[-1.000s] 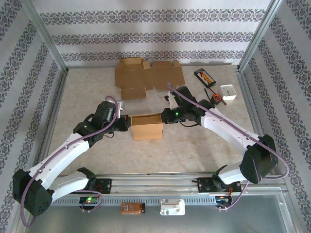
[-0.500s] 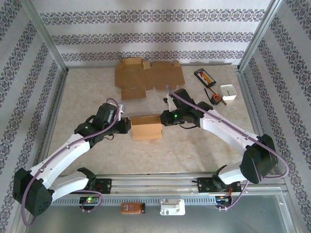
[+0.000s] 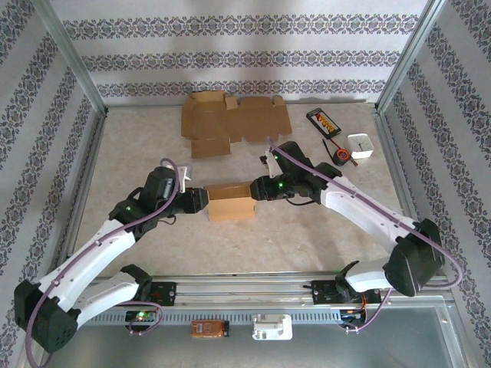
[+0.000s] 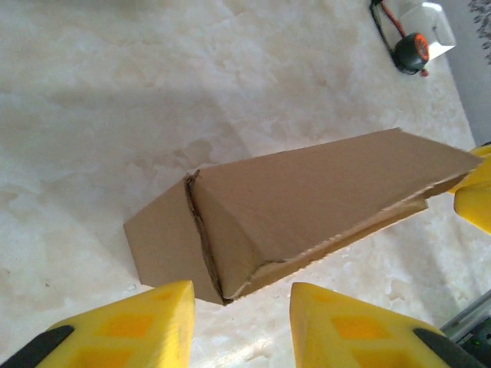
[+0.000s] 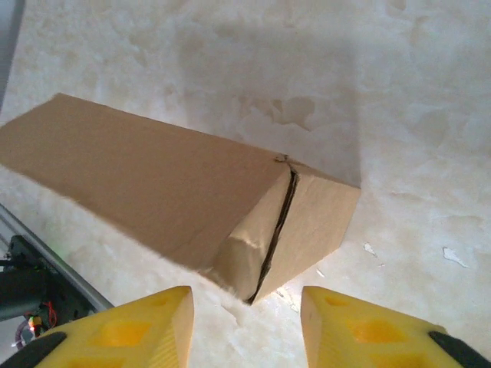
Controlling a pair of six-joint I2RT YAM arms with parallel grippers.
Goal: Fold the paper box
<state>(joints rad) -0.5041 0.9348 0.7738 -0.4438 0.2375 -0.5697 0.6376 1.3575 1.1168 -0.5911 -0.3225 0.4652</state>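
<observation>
The folded brown paper box (image 3: 231, 202) stands in the middle of the table, its top open. My left gripper (image 3: 201, 199) sits just off the box's left end, and my right gripper (image 3: 258, 188) sits just off its right end. In the left wrist view the box (image 4: 291, 207) lies beyond my yellow fingers (image 4: 146, 326), which stand apart with only table between them. In the right wrist view the box (image 5: 176, 199) also lies just past the spread yellow fingers (image 5: 360, 326). Neither gripper touches the cardboard.
A flat unfolded cardboard sheet (image 3: 230, 120) lies at the back of the table. At the back right are a black pack (image 3: 323, 120), a small orange-and-black item (image 3: 341, 156) and a white cup (image 3: 360, 146). Metal frame rails (image 3: 77, 69) border the table.
Both grippers have opened and let go of the box ends. The left arm drew back slightly to the left; the box stays in place with its top still open.
</observation>
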